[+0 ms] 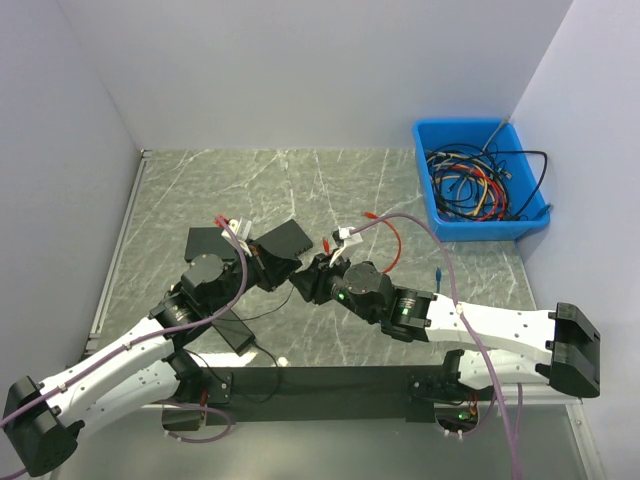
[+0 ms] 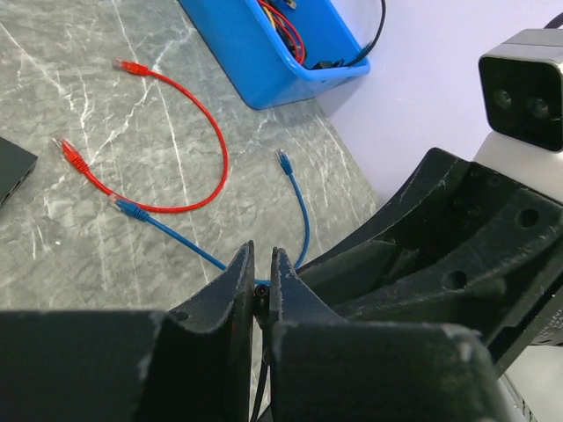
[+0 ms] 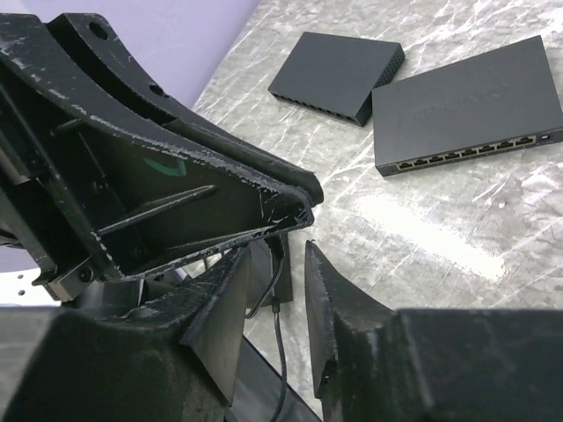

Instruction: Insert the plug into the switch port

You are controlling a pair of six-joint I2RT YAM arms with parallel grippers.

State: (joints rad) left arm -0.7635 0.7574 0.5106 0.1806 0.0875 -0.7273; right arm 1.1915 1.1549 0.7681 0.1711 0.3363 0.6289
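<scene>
Pinches thin black wire (image 3: 277,334) btwn tips of left claw (image 2: 263,252), jaws all but closed, only a slit showing. Can't tell whether plug end sits in that pinch, hidden by fingertips. Holds right claw (image 3: 274,255) open just below left claw's tip, w/ wire running down thru gap btwn its fingers. Shows two flat black rectangular boxes ahead & right of right claw, well apart from it: nearer switch (image 3: 466,105) w/ port row facing claw, farther switch (image 3: 339,66) just beyond. Past left claw: red patch cable (image 2: 223,158) curled on grey marble-look tabletop (image 2: 53,246), blue patch cable (image 2: 134,210) beside it, blue plastic bin (image 2: 255,61) of cables farther out.
</scene>
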